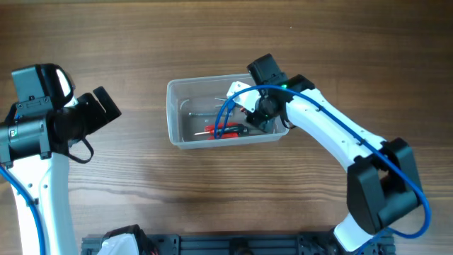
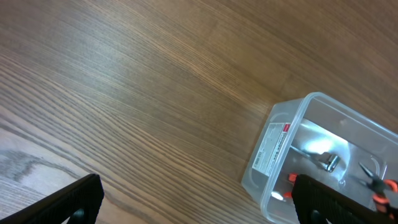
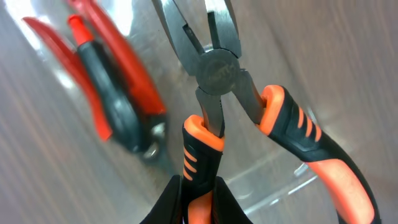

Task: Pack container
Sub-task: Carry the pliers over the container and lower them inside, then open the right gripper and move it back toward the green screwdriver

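Orange pliers (image 3: 217,68), pinched by right pincer (image 3: 199,194), hang inside container (image 1: 169,113) rim; left pincer (image 2: 200,204) gapes empty.

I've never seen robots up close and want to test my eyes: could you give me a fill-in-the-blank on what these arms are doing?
1. The right jaws are shut on one ____ of the pliers.
2. The pliers' grips are black and ____.
3. The left jaws stand ____, holding nothing.
4. In the container lies another tool with ____ handles.
Missing words: handle; orange; open; red.
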